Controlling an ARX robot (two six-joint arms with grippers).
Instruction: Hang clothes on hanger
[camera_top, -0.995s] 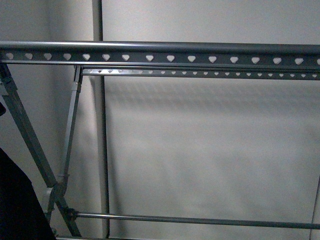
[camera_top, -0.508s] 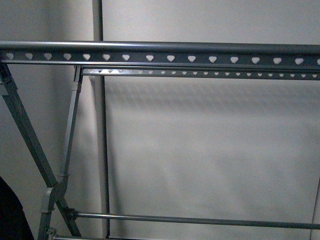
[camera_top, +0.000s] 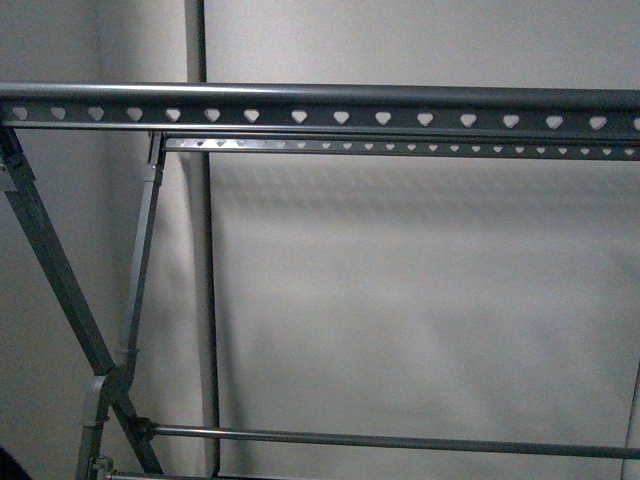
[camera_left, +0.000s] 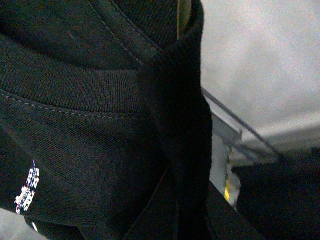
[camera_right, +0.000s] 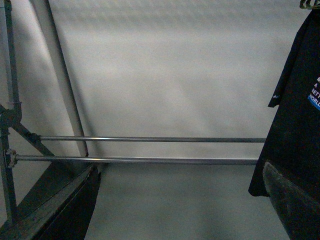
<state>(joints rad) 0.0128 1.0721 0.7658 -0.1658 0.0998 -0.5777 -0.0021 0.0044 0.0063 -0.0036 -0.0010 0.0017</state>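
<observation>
The hanger (camera_top: 320, 105) is a grey metal rack with heart-shaped holes along its top rails and fills the front view; neither gripper shows there. In the left wrist view the black clothes (camera_left: 90, 130) fill most of the picture, with the ribbed collar and a bit of white print (camera_left: 26, 192) showing. My left gripper (camera_left: 190, 220) is shut on the clothes, and its jaws are mostly hidden by cloth. My right gripper (camera_right: 180, 210) is open and empty, facing the rack's two thin crossbars (camera_right: 150, 161). The clothes hang at that view's edge (camera_right: 295, 115), printed side showing.
A pale wall stands behind the rack. A slanted leg (camera_top: 60, 280) and a low crossbar (camera_top: 380, 440) show at the left and bottom of the front view. A vertical pipe (camera_top: 200, 300) runs behind the rack.
The black cloth at the front view's lower left corner has sunk and almost left that view. The rack has not moved.
</observation>
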